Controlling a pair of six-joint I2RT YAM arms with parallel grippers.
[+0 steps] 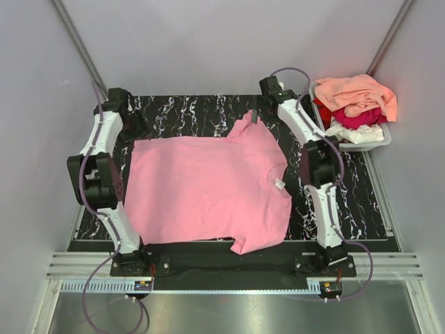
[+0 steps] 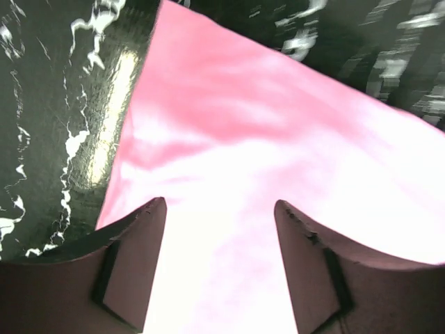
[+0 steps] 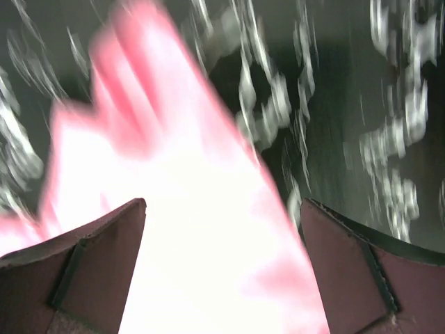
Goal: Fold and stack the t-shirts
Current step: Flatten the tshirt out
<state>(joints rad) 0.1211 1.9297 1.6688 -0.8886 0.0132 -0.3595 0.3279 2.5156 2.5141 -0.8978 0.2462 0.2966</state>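
A pink t-shirt [image 1: 208, 188] lies spread flat on the black marbled tabletop [image 1: 181, 111], with the left pincer [image 2: 219, 203] and right pincer [image 3: 222, 202] both parted and empty over its far edge; light, limp cloth, probably best pinched at corners or hem.

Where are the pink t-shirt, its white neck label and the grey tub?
pink t-shirt [image 1: 208, 188], top external view, middle of its flat body.
white neck label [image 1: 279, 184], top external view, on the tag at the collar.
grey tub [image 1: 368, 145], top external view, on its near rim.
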